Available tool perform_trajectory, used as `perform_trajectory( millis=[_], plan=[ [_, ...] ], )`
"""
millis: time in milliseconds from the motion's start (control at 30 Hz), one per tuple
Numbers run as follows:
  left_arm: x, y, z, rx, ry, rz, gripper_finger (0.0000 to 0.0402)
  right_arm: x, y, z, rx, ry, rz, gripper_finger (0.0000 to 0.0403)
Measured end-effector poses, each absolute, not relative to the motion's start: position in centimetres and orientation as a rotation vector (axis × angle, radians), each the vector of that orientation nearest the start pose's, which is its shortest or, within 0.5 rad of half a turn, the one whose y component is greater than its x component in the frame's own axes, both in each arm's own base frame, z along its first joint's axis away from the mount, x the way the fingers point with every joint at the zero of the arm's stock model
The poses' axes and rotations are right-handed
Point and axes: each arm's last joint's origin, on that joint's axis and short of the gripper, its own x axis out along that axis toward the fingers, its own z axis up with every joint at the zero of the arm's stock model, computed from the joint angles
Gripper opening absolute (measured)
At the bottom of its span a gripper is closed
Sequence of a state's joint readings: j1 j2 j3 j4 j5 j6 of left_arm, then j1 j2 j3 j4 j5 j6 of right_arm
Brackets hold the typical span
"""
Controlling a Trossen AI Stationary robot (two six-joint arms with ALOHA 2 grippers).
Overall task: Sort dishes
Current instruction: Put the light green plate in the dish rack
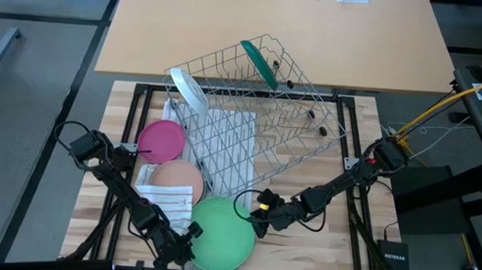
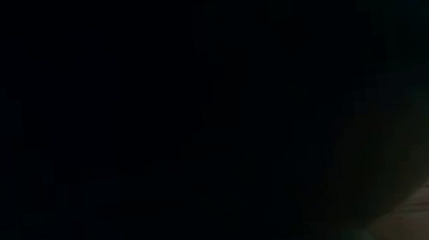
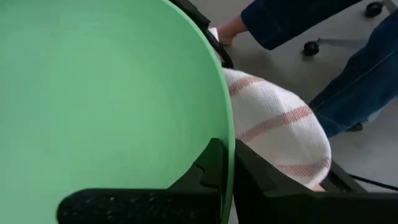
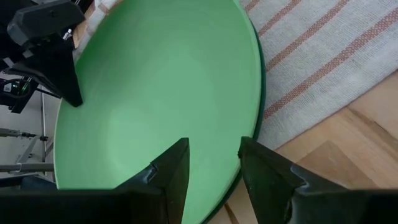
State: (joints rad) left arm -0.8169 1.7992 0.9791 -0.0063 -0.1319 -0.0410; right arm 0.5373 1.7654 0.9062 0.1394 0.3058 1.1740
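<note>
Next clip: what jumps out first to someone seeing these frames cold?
The big light green plate at the table's near edge, with the left gripper shut on its rim and the open right gripper at its opposite edge. Behind it, a tipped wire rack holds a dark green plate.

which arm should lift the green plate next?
Left, probably. Its end effector is already shut on the green plate rim; the right end effector is open at the opposite edge, gripping nothing.

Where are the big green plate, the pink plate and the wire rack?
big green plate (image 1: 223,233), high view, on its middle.
pink plate (image 1: 161,139), high view, on its middle.
wire rack (image 1: 258,119), high view, on its wire floor.
</note>
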Motion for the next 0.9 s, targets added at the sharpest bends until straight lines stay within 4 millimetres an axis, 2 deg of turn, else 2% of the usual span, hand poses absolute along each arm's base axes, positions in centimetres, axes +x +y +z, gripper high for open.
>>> perform_trajectory(
  millis=[333,633,900],
  plan=[
    [24.65,-25.76,15.18,0.261,0.786,-0.61,0.0006,30.36,17.08,15.34,0.83,0.689,-0.185,0.0145],
    [25.14,-26.27,15.9,0.184,0.699,-0.616,0.0003,30.36,17.08,15.34,0.829,0.689,-0.184,0.0145],
    [25.24,-26.3,16.01,0.149,0.695,-0.608,0.0003,30.37,17.08,15.34,0.767,0.691,-0.161,0.0145]
  ],
)
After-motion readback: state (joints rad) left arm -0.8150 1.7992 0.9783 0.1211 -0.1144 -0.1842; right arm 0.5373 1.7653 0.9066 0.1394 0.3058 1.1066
